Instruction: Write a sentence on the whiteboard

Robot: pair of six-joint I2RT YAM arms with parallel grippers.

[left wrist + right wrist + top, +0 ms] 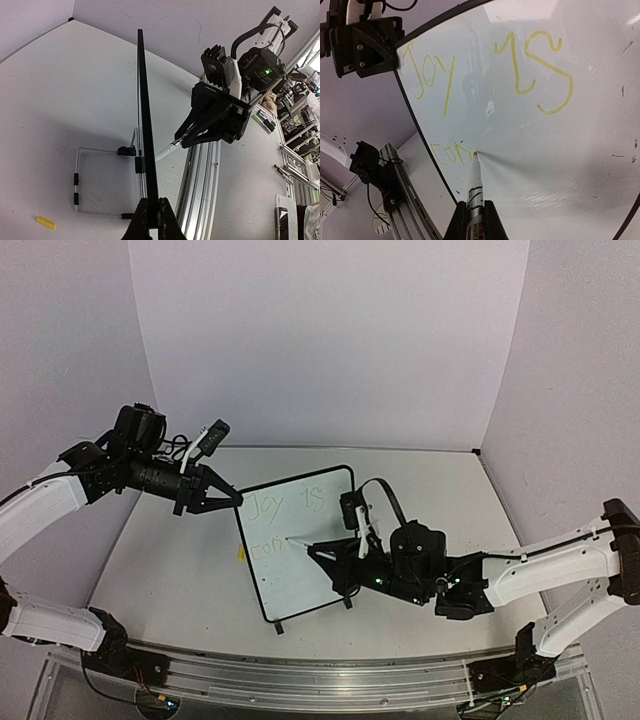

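Yellow handwriting, the sentence (515,65), runs across the whiteboard (305,575) in two lines: we read "Joy is" on top and "con" beneath it. We see the whiteboard standing upright on its two small black feet near the middle of the bench (160,550), its written face turned toward the right arm. Our left tool (151,214) is clenched on the board's thin black frame at the upper corner nearest the left arm; from that wrist we see the board edge-on. Our right tool (475,220) grasps a marker (475,182) whose orange-yellow tip touches the white surface just right of the "n". A small yellow piece (45,223) lies on the bench on the board's back side.
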